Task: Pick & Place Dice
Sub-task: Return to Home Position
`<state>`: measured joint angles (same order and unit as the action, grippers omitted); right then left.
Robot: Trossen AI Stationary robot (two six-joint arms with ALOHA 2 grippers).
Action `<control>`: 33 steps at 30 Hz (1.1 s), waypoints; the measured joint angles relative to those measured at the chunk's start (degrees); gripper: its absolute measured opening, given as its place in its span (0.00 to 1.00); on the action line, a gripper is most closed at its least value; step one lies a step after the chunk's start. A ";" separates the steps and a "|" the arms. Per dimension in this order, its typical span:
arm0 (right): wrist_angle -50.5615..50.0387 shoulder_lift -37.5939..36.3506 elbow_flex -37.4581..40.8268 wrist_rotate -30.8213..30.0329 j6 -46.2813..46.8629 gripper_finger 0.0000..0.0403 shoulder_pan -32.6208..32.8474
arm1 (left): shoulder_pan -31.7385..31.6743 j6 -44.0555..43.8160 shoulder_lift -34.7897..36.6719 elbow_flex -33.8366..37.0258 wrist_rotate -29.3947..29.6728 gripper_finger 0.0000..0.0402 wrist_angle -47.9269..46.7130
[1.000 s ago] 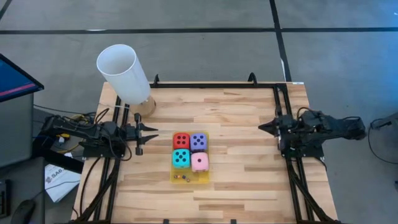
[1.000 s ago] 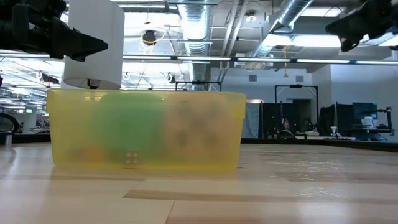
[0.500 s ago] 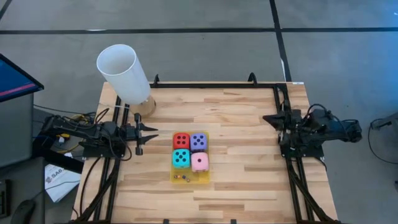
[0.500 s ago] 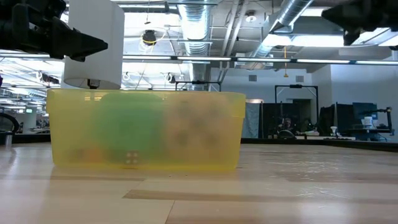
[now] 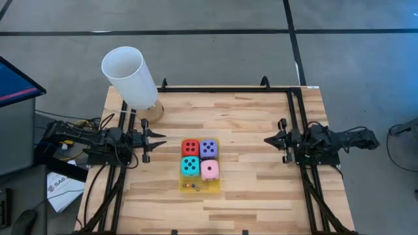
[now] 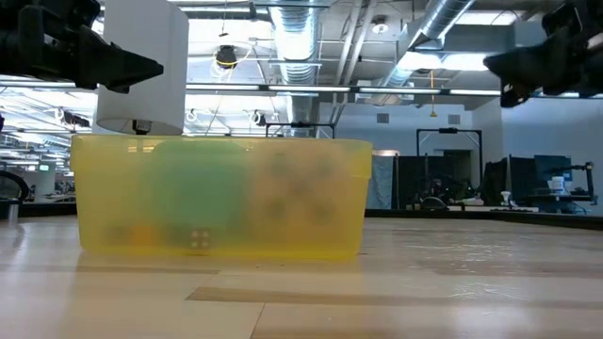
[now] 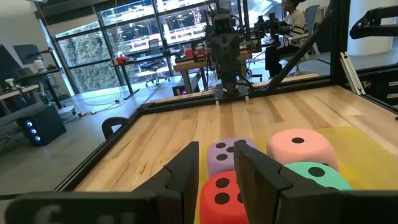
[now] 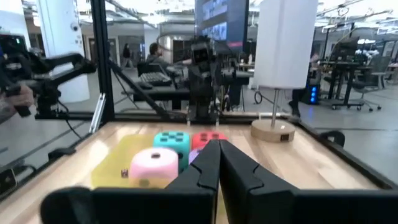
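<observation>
Right end effector (image 5: 266, 140), fingers pressed together and empty, hangs well to the right of the tray (image 5: 212, 187); a low swing could knock it.

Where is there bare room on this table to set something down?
Widest bare stretch: wooden table between the yellow plastic tray and the right gripper. Also free: boards between the tray and the edge where the white cylindrical lamp stands. Tightest between the left gripper and the tray.
</observation>
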<state>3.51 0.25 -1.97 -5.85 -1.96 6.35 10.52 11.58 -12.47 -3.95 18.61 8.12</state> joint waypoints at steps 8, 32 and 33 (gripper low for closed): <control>-1.60 0.13 1.50 0.24 -2.61 0.01 0.00 | 0.00 -0.01 0.00 0.00 0.00 0.22 0.01; -1.69 0.50 1.59 0.26 4.08 0.01 -0.05 | 0.00 3.36 0.00 -0.02 0.96 0.22 -0.35; -1.69 0.50 1.61 0.26 4.09 0.01 -0.05 | 0.00 4.27 0.00 -0.02 0.97 0.22 -1.14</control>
<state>1.83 0.75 -0.36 -5.58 2.13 6.30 10.52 15.85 -12.47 -3.97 19.59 6.98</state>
